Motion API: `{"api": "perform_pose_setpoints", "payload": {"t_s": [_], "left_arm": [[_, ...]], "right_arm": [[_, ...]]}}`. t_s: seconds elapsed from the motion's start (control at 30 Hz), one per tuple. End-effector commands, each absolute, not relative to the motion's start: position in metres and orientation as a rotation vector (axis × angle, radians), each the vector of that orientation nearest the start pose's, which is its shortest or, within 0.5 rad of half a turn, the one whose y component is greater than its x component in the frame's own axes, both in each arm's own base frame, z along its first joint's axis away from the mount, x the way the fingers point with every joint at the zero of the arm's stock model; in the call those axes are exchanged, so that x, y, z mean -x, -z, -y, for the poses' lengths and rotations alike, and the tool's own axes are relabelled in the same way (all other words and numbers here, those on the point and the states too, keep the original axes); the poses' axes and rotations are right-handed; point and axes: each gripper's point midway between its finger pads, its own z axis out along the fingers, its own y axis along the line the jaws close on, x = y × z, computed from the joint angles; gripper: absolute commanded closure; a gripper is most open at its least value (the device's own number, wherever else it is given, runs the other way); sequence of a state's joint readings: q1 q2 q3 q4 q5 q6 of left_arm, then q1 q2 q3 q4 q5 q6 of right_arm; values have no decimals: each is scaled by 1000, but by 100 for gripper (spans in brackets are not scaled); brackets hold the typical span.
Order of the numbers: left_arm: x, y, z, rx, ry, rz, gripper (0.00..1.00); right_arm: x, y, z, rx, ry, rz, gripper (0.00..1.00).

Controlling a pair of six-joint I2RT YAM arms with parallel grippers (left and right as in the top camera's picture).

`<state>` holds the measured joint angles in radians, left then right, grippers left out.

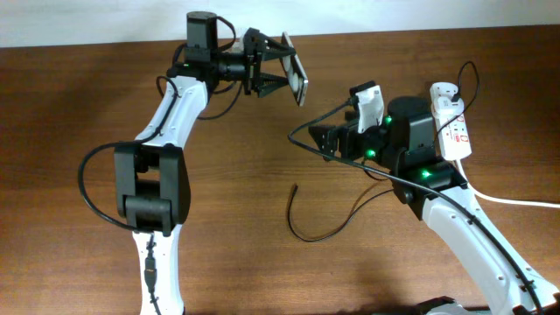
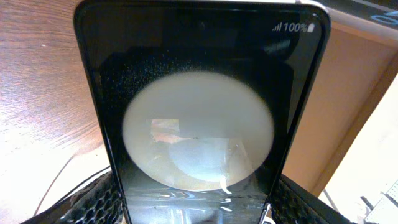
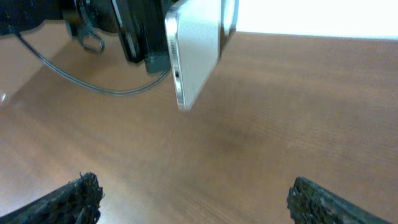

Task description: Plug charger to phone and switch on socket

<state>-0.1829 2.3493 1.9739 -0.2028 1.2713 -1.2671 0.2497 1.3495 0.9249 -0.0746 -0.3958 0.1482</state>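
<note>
currently left gripper (image 1: 278, 74) clenched on phone (image 1: 300, 80), held above table (image 1: 87, 105). right gripper (image 3: 193, 193) released, empty, facing phone. charger (image 1: 290, 210) plug tip loose on table, not in phone; plugging and socket (image 1: 455, 131) switch judged not yet done.

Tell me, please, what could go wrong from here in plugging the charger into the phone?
1. The left gripper holds the phone in the air by its sides, so a plug pushed against it might tilt it or make it slip.
2. The right gripper is open and empty. The charger lies looped on the table close to the right arm, which could snag it.
</note>
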Motion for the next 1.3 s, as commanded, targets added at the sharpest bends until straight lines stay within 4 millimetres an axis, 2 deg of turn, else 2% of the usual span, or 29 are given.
{"api": "perform_pose_setpoints", "payload": {"t_s": [0.0, 0.17, 0.57, 0.67, 0.87, 1.0, 1.2, 1.27], "left_arm": [[-520, -205, 277, 414, 2122, -2461, 100], [-514, -203, 296, 454, 2123, -2496, 100], [-483, -213, 353, 334, 2188, -2546, 100], [-484, -219, 355, 319, 2207, -2524, 100], [-484, -221, 356, 316, 2213, -2517, 100], [-483, -221, 358, 309, 2215, -2518, 100], [-470, -222, 373, 267, 2228, -2543, 100], [-468, -222, 377, 258, 2230, -2548, 100]], "right_arm": [[-395, -233, -165, 350, -600, -1994, 1], [-402, -243, -163, 340, -579, -1946, 1], [-409, -242, -151, 282, -503, -1951, 1], [-414, -241, -141, 205, -461, -1962, 2], [-417, -241, -135, 108, -471, -1970, 5], [-419, -246, -135, 84, -489, -1953, 5], [-422, -235, -136, 101, -471, -1977, 6], [-423, -232, -136, 110, -463, -1983, 10]]}}
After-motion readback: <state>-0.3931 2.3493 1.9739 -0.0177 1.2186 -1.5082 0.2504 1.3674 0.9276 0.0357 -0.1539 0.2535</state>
